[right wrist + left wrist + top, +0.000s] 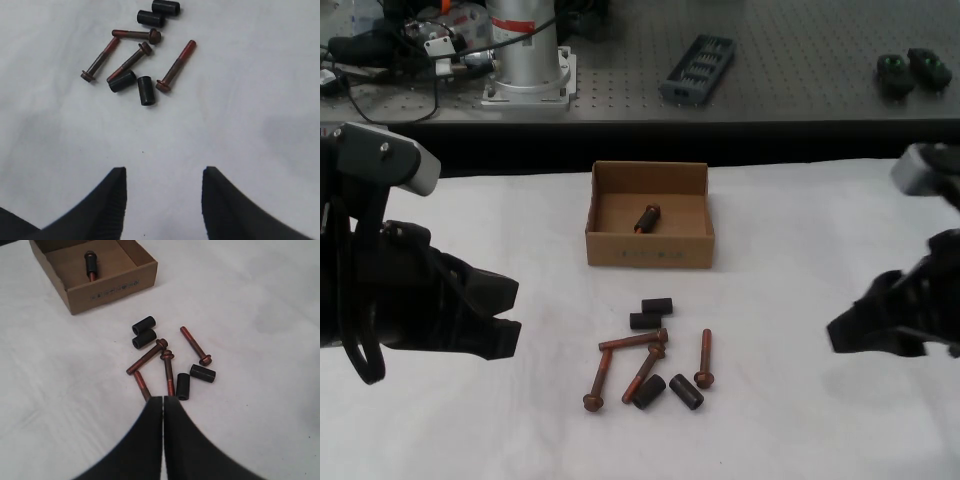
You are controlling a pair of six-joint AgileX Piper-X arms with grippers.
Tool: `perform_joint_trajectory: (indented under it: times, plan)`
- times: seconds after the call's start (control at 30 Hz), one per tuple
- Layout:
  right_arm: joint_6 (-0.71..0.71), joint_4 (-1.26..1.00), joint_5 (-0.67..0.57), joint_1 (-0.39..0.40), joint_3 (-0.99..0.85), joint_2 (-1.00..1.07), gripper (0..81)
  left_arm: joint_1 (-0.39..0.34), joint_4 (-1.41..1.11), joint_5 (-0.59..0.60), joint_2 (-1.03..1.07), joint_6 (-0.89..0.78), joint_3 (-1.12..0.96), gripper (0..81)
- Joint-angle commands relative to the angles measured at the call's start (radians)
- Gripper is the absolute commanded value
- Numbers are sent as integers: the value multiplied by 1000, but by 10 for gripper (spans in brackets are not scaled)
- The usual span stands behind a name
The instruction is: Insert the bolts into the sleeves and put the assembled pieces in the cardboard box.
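Observation:
Several copper-coloured bolts (630, 342) and several short black sleeves (657, 305) lie loose on the white cloth in front of the cardboard box (650, 256). One assembled bolt-and-sleeve piece (647, 217) lies inside the box. My left gripper (163, 402) is shut with nothing in it, hovering just short of the pile; a bolt (142, 385) ends near its tips. My right gripper (165, 175) is open and empty, off to the right of the bolts (175, 66) and sleeves (146, 90). The box (112, 289) and its piece (90, 264) also show in the left wrist view.
A metal post on a base (527, 55), cables, a dark ribbed block (697, 67) and two dark green-topped parts (913, 70) sit on the perforated bench behind the cloth. Bare cloth lies to either side of the pile.

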Motion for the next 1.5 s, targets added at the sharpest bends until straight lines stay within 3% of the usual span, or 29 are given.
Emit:
perform_joint_trajectory:
  times: [0.0, 0.17, 0.57, 0.83, 0.97, 1.13, 1.23, 1.47]
  plan:
    - [31, -58, -45, 37, -14, 92, 358, 4, -14, -5, -1, -13, 1, 7]
    - [-36, -142, -45, 92, -65, 213, 358, 4, -14, -5, -1, -13, 1, 7]
    - [-933, -209, 8, 110, -165, 345, 358, 4, -26, -5, -1, 0, 1, 7]
    - [-1336, -185, 10, 110, -165, 345, 358, 4, -97, -5, -1, 49, 1, 7]
    - [-1530, -163, 69, 110, -165, 345, 358, 4, -97, -5, -1, 71, 1, 7]
    - [-1720, -163, 75, 110, -165, 349, 356, 4, -97, -5, -1, 103, 1, 7]
    - [-1821, -166, 75, 110, -165, 376, 314, 4, -97, -5, -1, 103, 1, 7]
    - [-1914, -316, 84, 110, -165, 512, 286, 4, -97, -5, -1, 103, 1, 7]
